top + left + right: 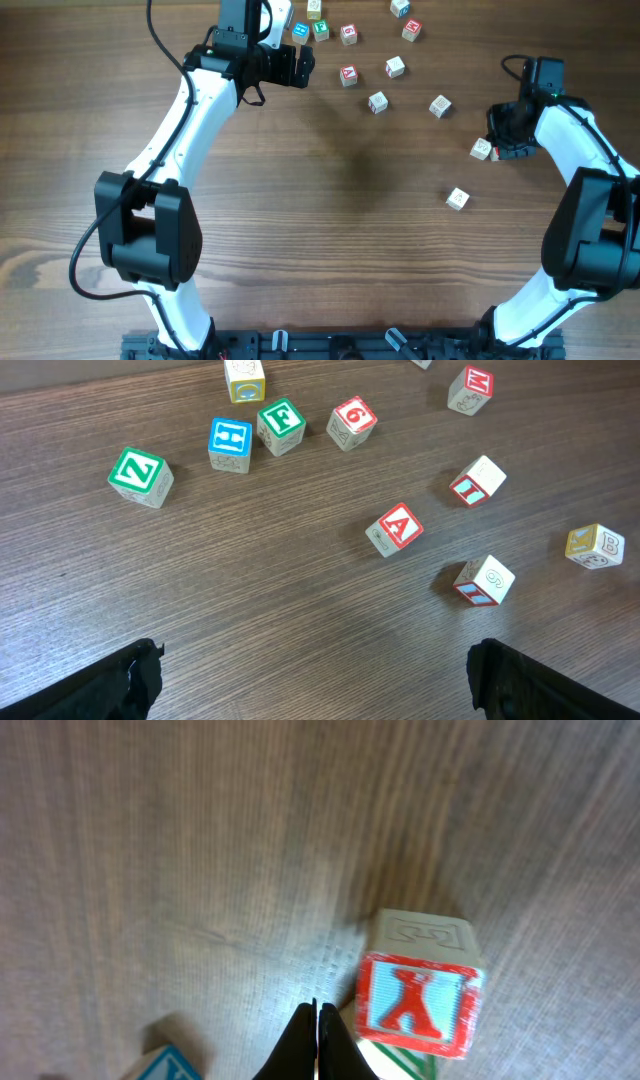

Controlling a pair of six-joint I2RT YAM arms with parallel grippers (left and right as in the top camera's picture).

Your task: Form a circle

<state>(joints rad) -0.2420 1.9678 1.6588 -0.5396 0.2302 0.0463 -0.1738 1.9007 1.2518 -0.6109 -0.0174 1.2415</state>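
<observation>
Letter cubes (395, 67) loose beyond wide-apart left fingers (130, 682); red-letter cube (415, 1005) just beside pressed-together right fingers (299, 1055)

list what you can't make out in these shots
- Overhead: the letters on the blocks are too small to read.
- Right wrist: a blue corner is cut off by the bottom edge. A green patch below the red-lettered block is cropped too, so whether it is a separate block is unclear.
- Left wrist: the top block is cropped by the upper edge.
</observation>
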